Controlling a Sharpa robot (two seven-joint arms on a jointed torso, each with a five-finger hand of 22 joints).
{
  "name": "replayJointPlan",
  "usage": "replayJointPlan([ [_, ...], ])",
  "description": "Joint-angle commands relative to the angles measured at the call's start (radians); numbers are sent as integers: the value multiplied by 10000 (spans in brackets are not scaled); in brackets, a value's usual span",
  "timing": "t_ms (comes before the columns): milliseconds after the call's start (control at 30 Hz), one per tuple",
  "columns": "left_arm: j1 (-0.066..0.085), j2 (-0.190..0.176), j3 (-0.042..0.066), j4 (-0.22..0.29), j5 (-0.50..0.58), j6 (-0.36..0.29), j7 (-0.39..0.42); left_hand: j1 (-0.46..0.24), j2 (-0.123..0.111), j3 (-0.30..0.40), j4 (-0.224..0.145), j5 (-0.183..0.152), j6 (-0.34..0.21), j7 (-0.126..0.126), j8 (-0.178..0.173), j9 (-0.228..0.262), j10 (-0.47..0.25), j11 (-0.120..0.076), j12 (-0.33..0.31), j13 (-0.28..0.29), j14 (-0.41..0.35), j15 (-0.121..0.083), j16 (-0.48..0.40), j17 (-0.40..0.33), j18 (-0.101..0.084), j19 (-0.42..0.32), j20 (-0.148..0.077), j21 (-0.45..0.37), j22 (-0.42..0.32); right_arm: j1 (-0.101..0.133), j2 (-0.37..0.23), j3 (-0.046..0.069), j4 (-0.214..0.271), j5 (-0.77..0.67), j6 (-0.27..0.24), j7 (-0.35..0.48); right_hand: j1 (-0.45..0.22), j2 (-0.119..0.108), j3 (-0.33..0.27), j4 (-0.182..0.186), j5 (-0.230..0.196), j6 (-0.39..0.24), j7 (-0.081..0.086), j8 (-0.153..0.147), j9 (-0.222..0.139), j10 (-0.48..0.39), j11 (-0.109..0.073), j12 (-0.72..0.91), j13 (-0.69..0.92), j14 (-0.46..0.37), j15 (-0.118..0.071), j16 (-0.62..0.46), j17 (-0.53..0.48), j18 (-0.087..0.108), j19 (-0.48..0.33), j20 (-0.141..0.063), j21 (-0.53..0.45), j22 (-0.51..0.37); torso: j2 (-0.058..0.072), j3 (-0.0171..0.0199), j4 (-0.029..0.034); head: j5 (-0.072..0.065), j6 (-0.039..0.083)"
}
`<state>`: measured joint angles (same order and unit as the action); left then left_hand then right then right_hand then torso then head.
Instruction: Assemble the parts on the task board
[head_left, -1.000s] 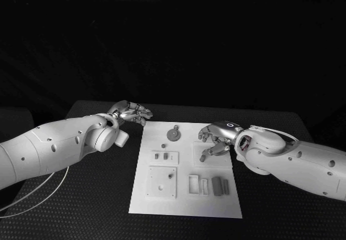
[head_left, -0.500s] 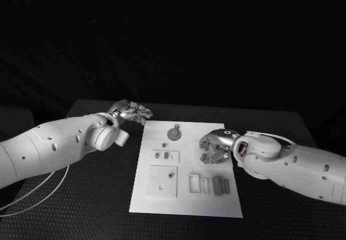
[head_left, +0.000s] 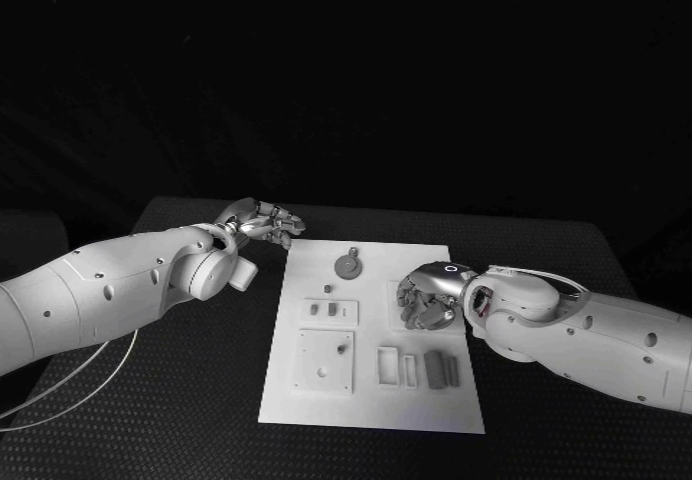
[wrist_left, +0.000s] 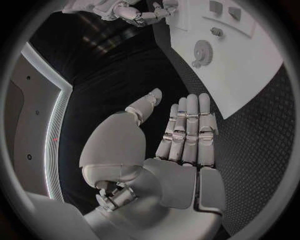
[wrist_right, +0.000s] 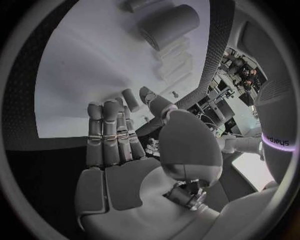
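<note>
Right hand (head_left: 430, 296), fingers curled down over the plate at the task board's right side, grip undeterminable. Align fingertips squarely before pressing. Left hand (head_left: 263, 222) waits spread, empty, at 10 o'clock.

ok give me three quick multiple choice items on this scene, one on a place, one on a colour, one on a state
1. Where is the left hand?
A. over the board's middle
B. beside the task board's far left corner, above the table
C. at the board's near edge

2. What colour is the gear-shaped part?
A. grey
B. red
C. yellow

3. How is the left hand?
A. gripping a part
B. flat, fingers straight, holding nothing
C. fist closed

Answers:
1 B, the head view shows it off that corner.
2 A, it looks grey against the white board.
3 B, the left wrist view shows an empty palm.
</note>
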<state>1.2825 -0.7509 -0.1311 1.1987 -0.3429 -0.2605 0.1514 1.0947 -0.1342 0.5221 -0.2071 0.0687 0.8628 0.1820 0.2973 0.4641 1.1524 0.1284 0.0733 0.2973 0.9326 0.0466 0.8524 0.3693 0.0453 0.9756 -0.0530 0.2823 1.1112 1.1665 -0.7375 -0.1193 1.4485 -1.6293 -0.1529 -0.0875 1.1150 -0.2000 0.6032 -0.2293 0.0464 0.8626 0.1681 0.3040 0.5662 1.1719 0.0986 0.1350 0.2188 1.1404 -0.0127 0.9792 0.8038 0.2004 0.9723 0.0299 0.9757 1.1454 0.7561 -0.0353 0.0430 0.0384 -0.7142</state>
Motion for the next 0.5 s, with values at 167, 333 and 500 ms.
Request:
replayJointPlan([
  [167, 25, 16, 7, 9, 53, 170, 111, -73, 41, 4, 46, -44, -38, -8, 32, -9, -46, -8, -28, -4, -12, 66, -71, 18, 102, 16, 68, -42, 1, -54, 76, 3, -30, -241, -85, 113, 58, 634, -74, -354, 9, 501, -201, 242, 67, 539, -212, 280, 175, 223, -204, 64, 3, 614, 207, -70, 111, 26, -1, -2, 5, -17, -5],
  [333, 25, 4, 7, 7, 53, 182, 108, -86, 50, -3, 58, -44, -39, -7, 34, -10, -47, -7, -27, -3, -11, 67, -74, 24, 101, 17, 69, -44, 2, -90, 102, 3, -23, -286, -170, 113, -44, 1047, -105, -443, 9, 791, -327, 351, 86, 740, -292, 375, 253, 270, -276, 32, -8, 614, 219, -83, 114, 22, -3, -1, 5, -19, -12],
  [500, 25, 7, 7, 7, 53, 192, 104, -97, 58, -7, 68, -43, -40, -8, 36, -11, -48, -7, -27, -3, -10, 67, -77, 30, 101, 18, 70, -47, 3, -101, 145, 3, -14, -331, -490, 83, -122, 1460, -107, -504, 8, 1010, -417, 416, 88, 923, -364, 459, 327, 356, -343, 34, -2, 614, 271, -103, 147, 30, 0, 0, 4, -17, -38],
])
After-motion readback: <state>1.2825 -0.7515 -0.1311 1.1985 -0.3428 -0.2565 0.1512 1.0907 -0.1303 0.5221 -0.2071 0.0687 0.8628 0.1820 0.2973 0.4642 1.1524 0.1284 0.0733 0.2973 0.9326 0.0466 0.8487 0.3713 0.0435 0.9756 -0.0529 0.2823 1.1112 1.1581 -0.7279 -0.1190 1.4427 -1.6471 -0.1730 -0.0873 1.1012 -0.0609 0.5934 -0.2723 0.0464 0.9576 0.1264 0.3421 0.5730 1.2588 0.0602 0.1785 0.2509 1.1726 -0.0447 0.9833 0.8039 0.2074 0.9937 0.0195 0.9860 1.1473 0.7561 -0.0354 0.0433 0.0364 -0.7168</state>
